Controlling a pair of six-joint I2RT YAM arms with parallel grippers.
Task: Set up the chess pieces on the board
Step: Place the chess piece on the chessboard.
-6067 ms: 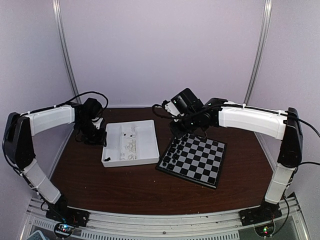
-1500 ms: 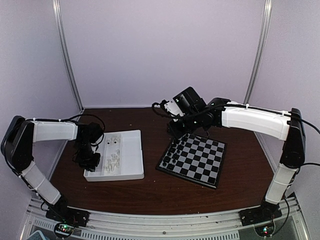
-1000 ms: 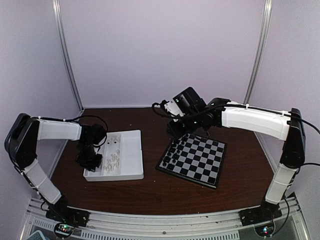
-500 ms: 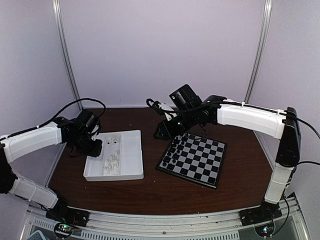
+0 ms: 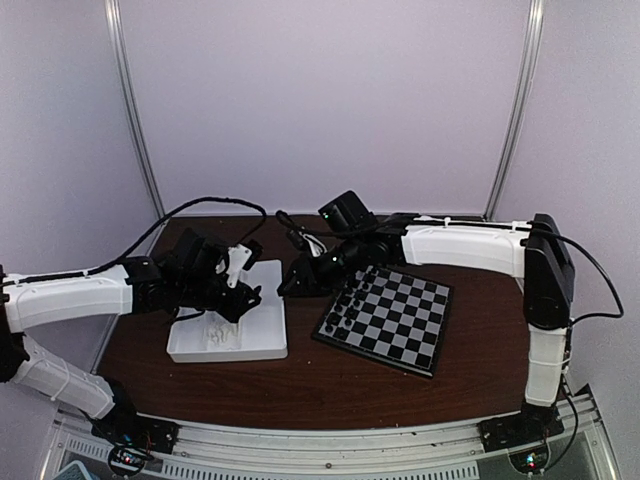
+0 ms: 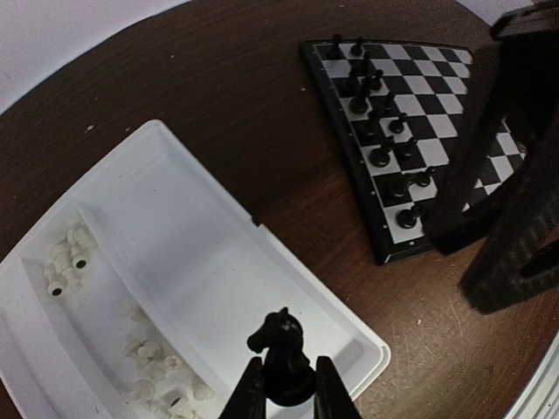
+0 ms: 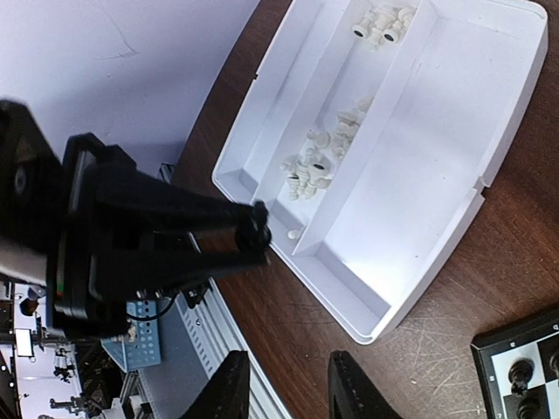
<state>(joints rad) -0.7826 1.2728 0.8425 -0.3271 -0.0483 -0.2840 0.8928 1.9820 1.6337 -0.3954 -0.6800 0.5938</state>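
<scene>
My left gripper pinches a black knight above the white tray; my right gripper hangs empty, jaws apart. The board, black pieces along one edge, lies on the scuffed dark-brown table, with lilac walls behind.

Left arm stretches low from the table's left edge toward the middle, and the left gripper points to the right, pinching a black knight. Right arm rises near the right edge, forearm reaching left. The right gripper is close by, fingers parted.
</scene>
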